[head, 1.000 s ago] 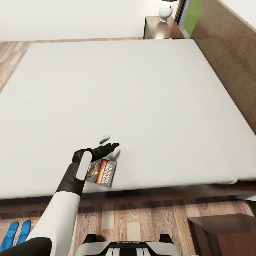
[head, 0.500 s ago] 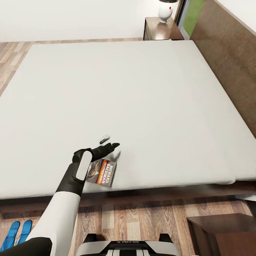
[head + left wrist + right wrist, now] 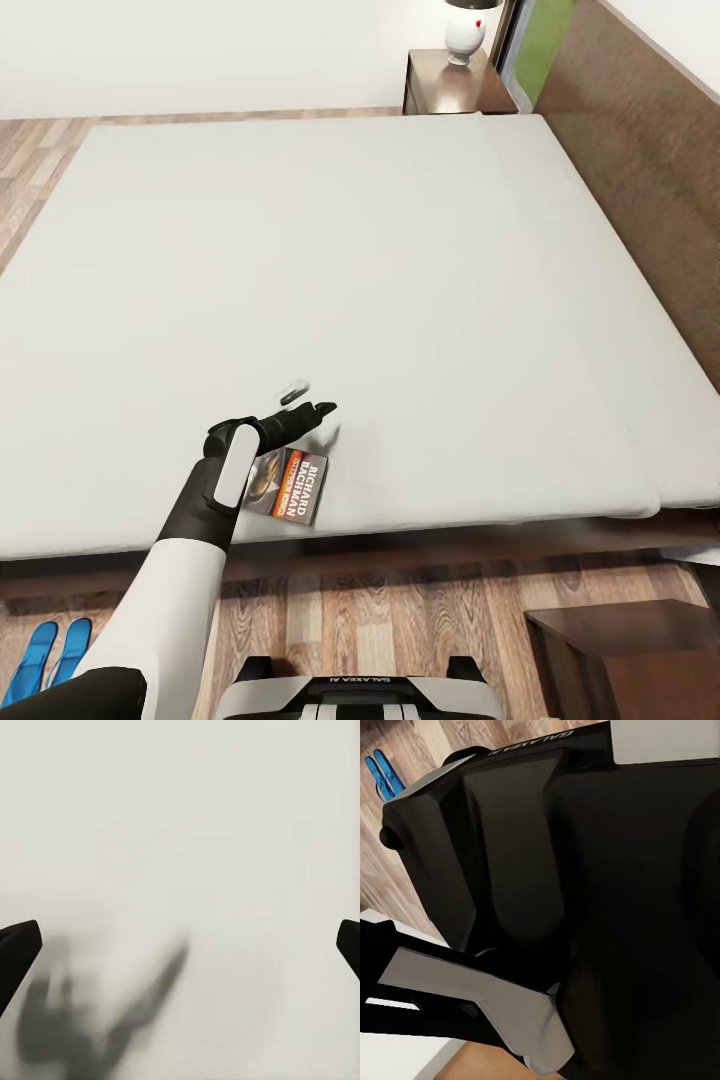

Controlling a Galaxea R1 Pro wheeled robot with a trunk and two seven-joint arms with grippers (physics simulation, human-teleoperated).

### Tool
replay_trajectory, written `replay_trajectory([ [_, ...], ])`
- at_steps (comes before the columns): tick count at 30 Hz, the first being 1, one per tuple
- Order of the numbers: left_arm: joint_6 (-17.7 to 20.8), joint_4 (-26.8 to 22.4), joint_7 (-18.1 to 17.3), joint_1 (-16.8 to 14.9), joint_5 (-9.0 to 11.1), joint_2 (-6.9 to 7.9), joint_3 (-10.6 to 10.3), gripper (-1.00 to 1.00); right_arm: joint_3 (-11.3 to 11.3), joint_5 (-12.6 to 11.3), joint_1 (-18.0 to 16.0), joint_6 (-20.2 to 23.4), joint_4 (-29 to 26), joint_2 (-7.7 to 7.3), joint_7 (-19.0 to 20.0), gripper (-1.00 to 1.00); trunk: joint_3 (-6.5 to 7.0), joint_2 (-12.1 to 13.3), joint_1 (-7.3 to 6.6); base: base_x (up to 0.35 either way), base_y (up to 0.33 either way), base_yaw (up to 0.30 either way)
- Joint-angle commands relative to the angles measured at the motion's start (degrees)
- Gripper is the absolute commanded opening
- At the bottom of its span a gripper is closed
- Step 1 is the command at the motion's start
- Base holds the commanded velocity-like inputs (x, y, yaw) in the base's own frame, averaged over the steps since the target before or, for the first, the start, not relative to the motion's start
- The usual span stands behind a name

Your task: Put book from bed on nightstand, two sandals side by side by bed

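Book flat on bed, close to near edge, cover up, orange band and white lettering visible. Long axis running roughly left to right, along near mattress edge; title text reading across that axis. Left part of cover hidden under left arm.

Left gripper over mattress just past book's far side, pointing right and away, jaws spread wide, nothing between. Same in left wrist view: two dark fingertips at opposite frame edges, bare mattress between, gripper shadow on sheet.

Right gripper: state cannot be told; right wrist view facing robot's dark body, wood floor behind.

Sandals on floor at near left, beside bed's near side, side by side, long axes roughly parallel, toes toward bed; also small in right wrist view.

Nightstand at far corner by headboard, white lamp on top. Second dark wood piece at near right, well apart from book.
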Motion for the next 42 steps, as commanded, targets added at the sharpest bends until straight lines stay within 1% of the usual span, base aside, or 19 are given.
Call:
replay_trajectory([
  [1, 0.35, -0.03, 0.09, -0.02, 0.04, -0.08, 0.20, 1.00, -0.21, -0.28, -0.01, 0.60, -0.01, 0.00, 0.23, 1.00, -0.03, -0.02, 0.00, 0.000, 0.000, 0.000],
  [4, 0.35, -0.01, 0.10, -0.02, 0.06, -0.08, 0.20, 1.00, -0.21, -0.28, -0.01, 0.60, -0.01, 0.00, 0.23, 1.00, -0.03, -0.02, 0.00, 0.000, 0.000, 0.000],
  [6, 0.37, 0.04, 0.12, -0.02, 0.11, -0.08, 0.20, 1.00, -0.21, -0.28, -0.01, 0.61, -0.01, 0.00, 0.24, 1.00, 0.33, 0.79, -0.44, 0.000, 0.000, 0.000],
  [27, 0.35, -0.03, 0.05, -0.02, 0.10, -0.10, 0.20, 1.00, -0.21, -0.28, -0.01, 0.63, -0.01, 0.00, 0.24, 1.00, 0.33, 0.79, -0.44, 0.000, 0.000, 0.000],
  [34, 0.34, 0.04, 0.05, -0.02, 0.12, -0.10, 0.20, 1.00, -0.21, -0.28, -0.01, 0.62, -0.01, 0.00, 0.23, 1.00, 0.33, 0.79, -0.44, -0.178, 0.000, 0.000],
  [42, 0.34, 0.06, 0.05, -0.02, 0.13, -0.10, 0.20, 1.00, -0.21, -0.28, -0.01, 0.61, -0.01, 0.00, 0.27, 1.00, 0.33, 0.79, -0.44, -0.030, 0.000, 0.000],
])
